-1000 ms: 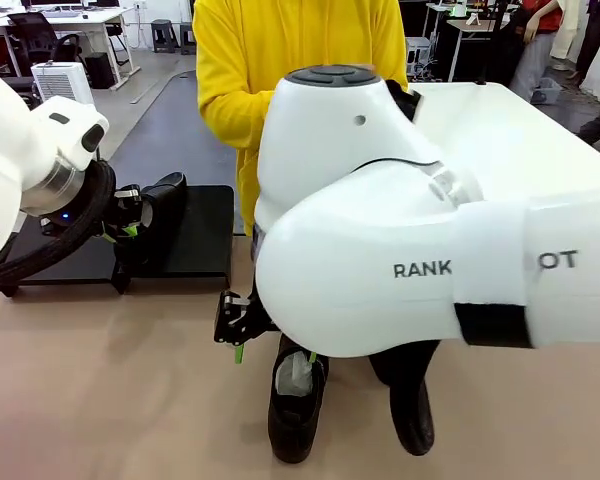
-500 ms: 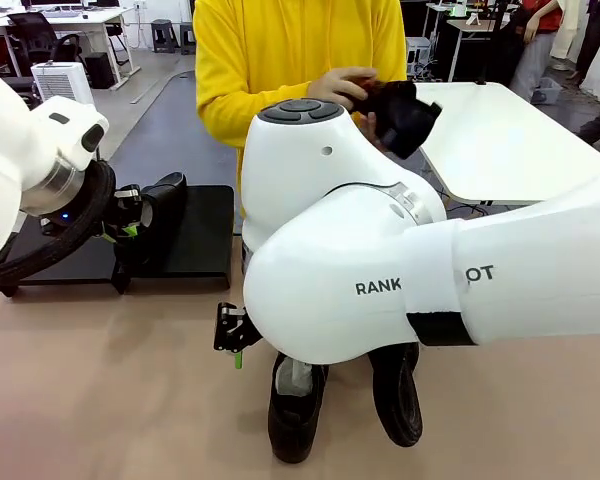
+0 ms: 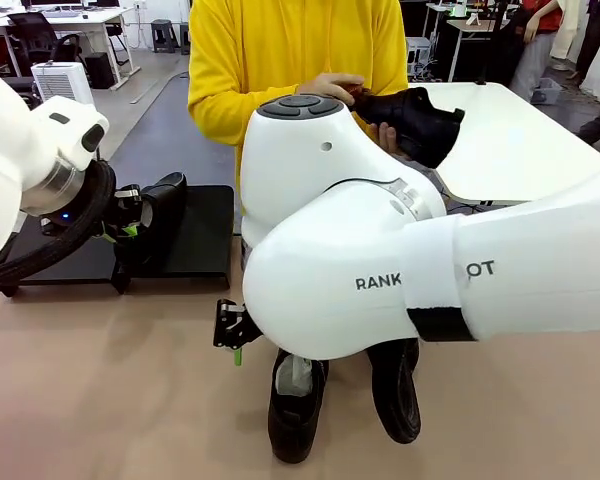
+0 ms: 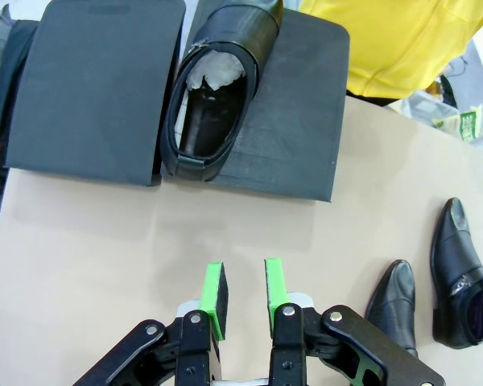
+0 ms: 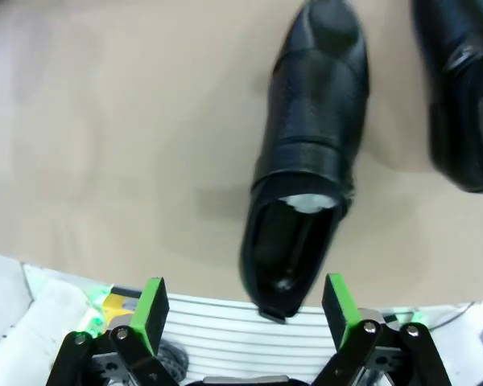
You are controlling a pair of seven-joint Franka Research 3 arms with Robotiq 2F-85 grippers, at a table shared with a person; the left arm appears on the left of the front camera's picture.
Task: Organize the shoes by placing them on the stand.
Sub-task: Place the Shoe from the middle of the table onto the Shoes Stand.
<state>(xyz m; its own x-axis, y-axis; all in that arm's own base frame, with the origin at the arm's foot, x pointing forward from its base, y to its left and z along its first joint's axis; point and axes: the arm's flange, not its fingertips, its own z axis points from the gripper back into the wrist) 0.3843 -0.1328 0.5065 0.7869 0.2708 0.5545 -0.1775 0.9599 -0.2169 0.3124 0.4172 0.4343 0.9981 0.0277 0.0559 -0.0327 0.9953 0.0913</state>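
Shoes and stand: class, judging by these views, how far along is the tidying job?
Done: one shoe sits on the stand. In hand: the right gripper, fingers wide open, hangs over a loose shoe on the table; the person's hands hold another shoe. Left: three shoes, including a second loose shoe. The left gripper is empty.

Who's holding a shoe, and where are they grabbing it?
The person's hands hold one shoe, one on its end, one underneath. The left gripper and right gripper hold nothing.
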